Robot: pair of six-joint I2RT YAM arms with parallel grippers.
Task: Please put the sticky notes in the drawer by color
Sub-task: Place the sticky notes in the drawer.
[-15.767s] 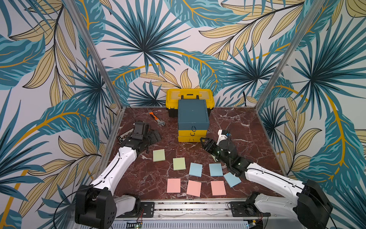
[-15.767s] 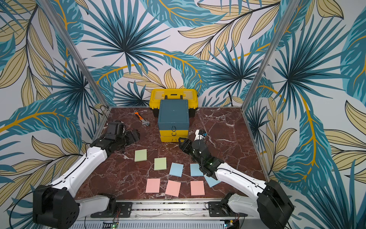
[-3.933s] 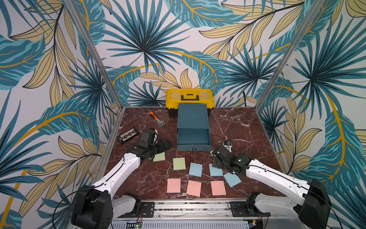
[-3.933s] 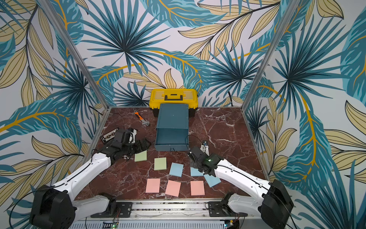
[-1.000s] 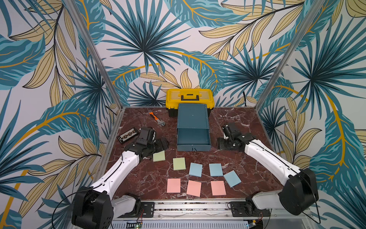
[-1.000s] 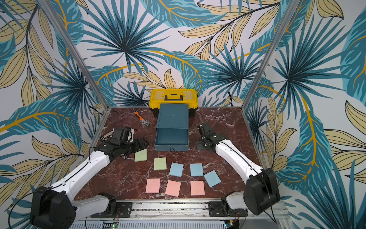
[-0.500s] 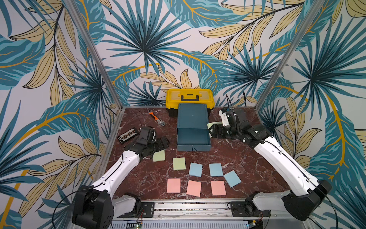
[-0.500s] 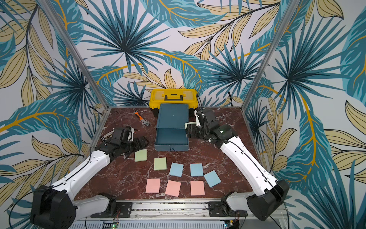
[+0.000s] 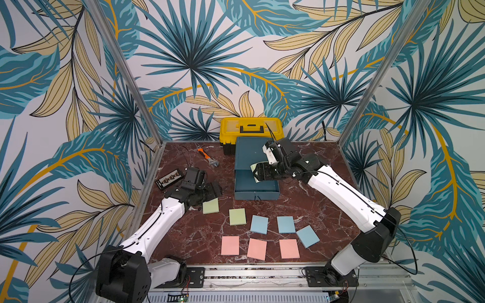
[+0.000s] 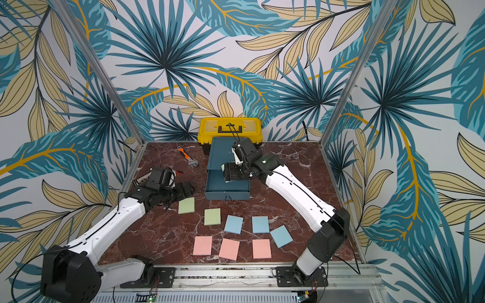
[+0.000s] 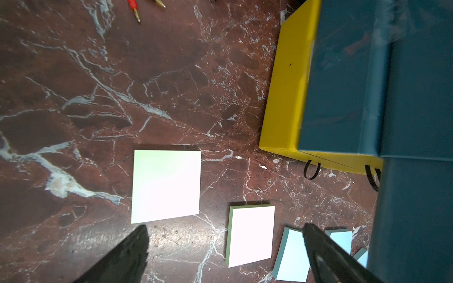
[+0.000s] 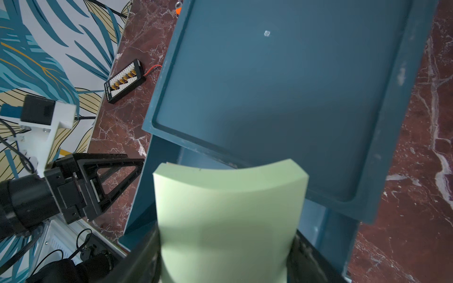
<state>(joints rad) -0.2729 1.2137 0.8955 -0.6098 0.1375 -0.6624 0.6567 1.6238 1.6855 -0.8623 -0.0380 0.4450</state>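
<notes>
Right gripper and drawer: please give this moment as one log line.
right gripper: shut on green pad, above open drawer | left gripper: open, empty

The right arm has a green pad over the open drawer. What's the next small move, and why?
Probably lower slightly and open the jaws. The right gripper holds the green pad, bowed between its jaws, over the pulled-out top drawer, whose visible floor looks bare.

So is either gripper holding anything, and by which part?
The right gripper clamps a pale green sticky pad by its two opposite side edges, bowing it. The left gripper is open and empty.
</notes>
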